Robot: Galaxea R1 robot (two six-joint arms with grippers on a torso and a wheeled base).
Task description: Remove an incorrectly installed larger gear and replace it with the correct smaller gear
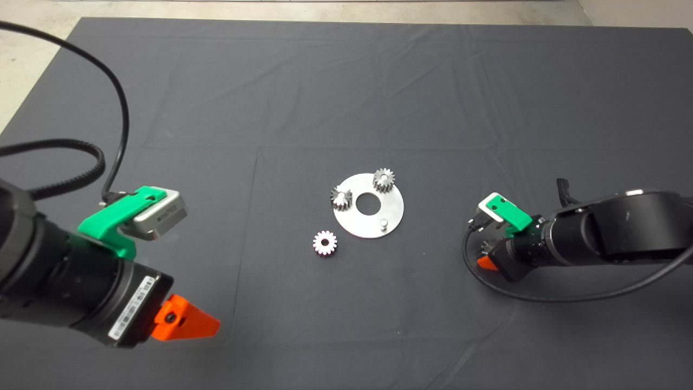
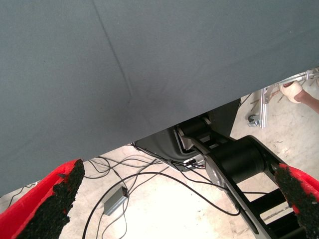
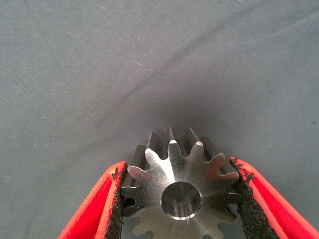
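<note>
The left claw hung at the lower left of the frame, fingers spread wide with nothing between them, well away from the work. Just left of centre, the smaller gear lay loose on the dark surface, close beside the round metal plate. That plate carried two small gears and one bare peg. At the right of the frame, the right claw was clenched on the larger gear, pads pressing its teeth on both sides, low over the surface and well apart from the plate. To do this step well, it should probably lower the gear flat onto the surface before letting go, clear of the plate.
</note>
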